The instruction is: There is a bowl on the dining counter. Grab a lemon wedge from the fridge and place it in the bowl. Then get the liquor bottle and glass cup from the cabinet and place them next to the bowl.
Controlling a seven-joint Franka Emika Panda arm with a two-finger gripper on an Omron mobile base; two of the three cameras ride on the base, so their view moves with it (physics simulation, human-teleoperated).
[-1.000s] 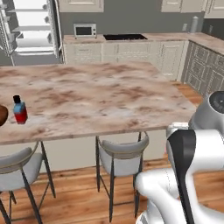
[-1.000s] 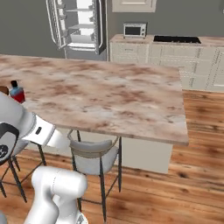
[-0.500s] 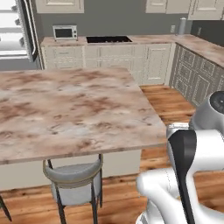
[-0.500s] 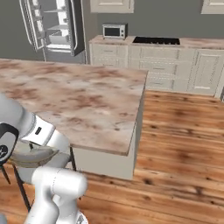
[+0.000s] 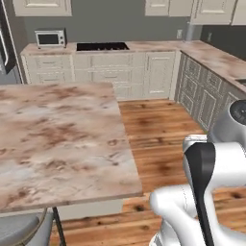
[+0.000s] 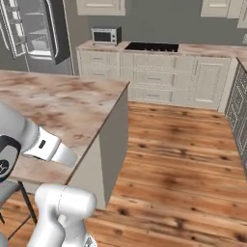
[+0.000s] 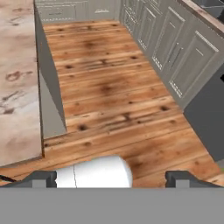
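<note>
We are at the end of the long beige stone dining counter with reddish-brown veining [image 5: 57,139], the white robot arm folded low in front of us. Our gripper [image 7: 111,177] looks down along the wooden plank floor [image 7: 109,87], its two dark fingertips [image 7: 41,178] standing wide apart with nothing between them.

The relation that matters — the cream wall cabinets [image 5: 43,6] lie ahead and above the far counter with the white microwave [image 5: 50,38] and black cooktop [image 5: 102,46], well apart from our claw, which points at the floor instead. The tall dark-grey fridge [image 6: 34,29] stands open at the far left in the right base view.

Against a second ago, the whole picture has shifted: the small red-and-blue bottle that stood at the counter's left edge has slid out of frame, and a grey-seated stool [image 5: 21,229] remains at the lower left. We judge that our base moved forward and to the right, not the things. The claw's opening is unchanged.
</note>
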